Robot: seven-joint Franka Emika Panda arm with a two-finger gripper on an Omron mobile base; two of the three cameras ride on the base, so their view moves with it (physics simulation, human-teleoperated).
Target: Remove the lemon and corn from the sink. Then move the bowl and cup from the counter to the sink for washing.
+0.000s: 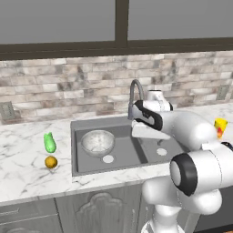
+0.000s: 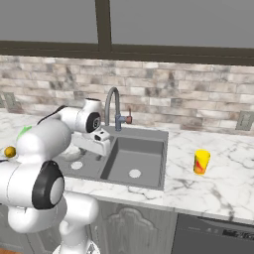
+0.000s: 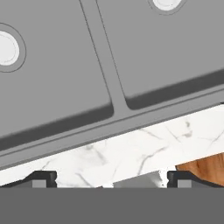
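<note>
The grey-white speckled bowl (image 1: 98, 142) sits in the left basin of the grey double sink (image 1: 73, 150). On the marble counter left of the sink lie the green corn (image 1: 49, 143) and, just in front of it, the round lemon (image 1: 51, 162). The yellow cup (image 2: 201, 161) with a red mark stands upright on the counter right of the sink (image 2: 149, 149). My gripper (image 1: 146, 135) hangs above the divider between the basins, near the faucet. In the hand view its fingertips (image 3: 43, 179) stand wide apart, open, nothing between them, over the sink's front rim.
The curved grey faucet (image 1: 134, 93) rises at the sink's back, close to my hand. A brick backsplash and a window close off the far side. Wall outlets (image 1: 7, 110) sit at the left and right. Cabinet fronts (image 2: 129, 223) run below the counter edge.
</note>
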